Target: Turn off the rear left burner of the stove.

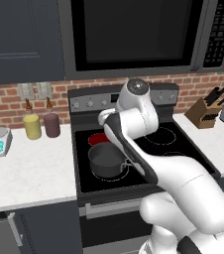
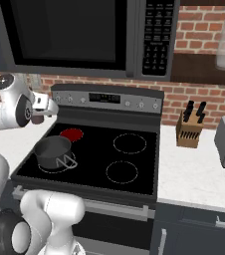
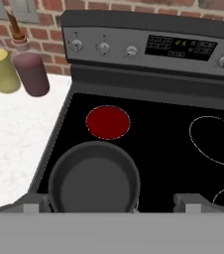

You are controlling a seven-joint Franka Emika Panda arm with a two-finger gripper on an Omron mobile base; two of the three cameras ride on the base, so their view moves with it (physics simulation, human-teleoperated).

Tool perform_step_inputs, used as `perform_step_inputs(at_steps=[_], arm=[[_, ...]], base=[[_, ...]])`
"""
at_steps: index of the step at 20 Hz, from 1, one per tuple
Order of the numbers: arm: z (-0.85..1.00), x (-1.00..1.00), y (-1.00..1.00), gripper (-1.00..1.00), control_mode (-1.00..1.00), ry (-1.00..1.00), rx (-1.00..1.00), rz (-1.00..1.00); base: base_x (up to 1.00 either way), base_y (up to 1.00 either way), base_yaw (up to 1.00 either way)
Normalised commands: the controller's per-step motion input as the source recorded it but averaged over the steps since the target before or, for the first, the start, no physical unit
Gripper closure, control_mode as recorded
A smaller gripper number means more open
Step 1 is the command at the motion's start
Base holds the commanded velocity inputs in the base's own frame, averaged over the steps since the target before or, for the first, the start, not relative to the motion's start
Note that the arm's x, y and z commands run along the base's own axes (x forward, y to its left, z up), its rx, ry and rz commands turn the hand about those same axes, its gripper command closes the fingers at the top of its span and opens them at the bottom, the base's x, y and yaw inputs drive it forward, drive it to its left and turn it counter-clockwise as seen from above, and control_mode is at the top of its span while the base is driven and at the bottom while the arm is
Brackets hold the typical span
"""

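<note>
- Rear wall: red brick with pale mortar, running behind the benches.
- Microwave: black, mounted high on the wall, keypad at its right side.
- Upper cabinet: dark blue-grey, left of the microwave.
- Left bench: white speckled top over dark base cabinets.
- Right bench: same white top, dark cabinet fronts below.
- Wall outlets: two pale plates on the brick above the left bench.
- Lighting: even and diffuse, with no strong shadows.
</note>
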Motion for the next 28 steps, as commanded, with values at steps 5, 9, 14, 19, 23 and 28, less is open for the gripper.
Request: perform_step_inputs(at_steps=[5, 9, 14, 19, 23, 28], arm=[[-0.1, 0.58, 0.01, -1.0, -1.0, -0.1, -0.04, 0.0], [-0.12, 0.67, 0.0, -1.0, -1.0, -0.14, 0.0, -0.03], [-0.19, 0.8, 0.0, -1.0, -1.0, -0.18, 0.04, -0.01], [-0.26, 0.74, 0.01, -1.0, -1.0, -0.19, 0.09, 0.0], [-0.22, 0.52, 0.1, -1.0, -1.0, -0.27, 0.04, 0.02], [-0.17, 0.29, 0.12, -1.0, -1.0, -0.33, 0.02, 0.07]], base=[[0.0, 0.0, 0.0], [0.0, 0.0, 0.0], [0.0, 0.0, 0.0], [0.0, 0.0, 0.0], [0.0, 0.0, 0.0], [0.0, 0.0, 0.0]])
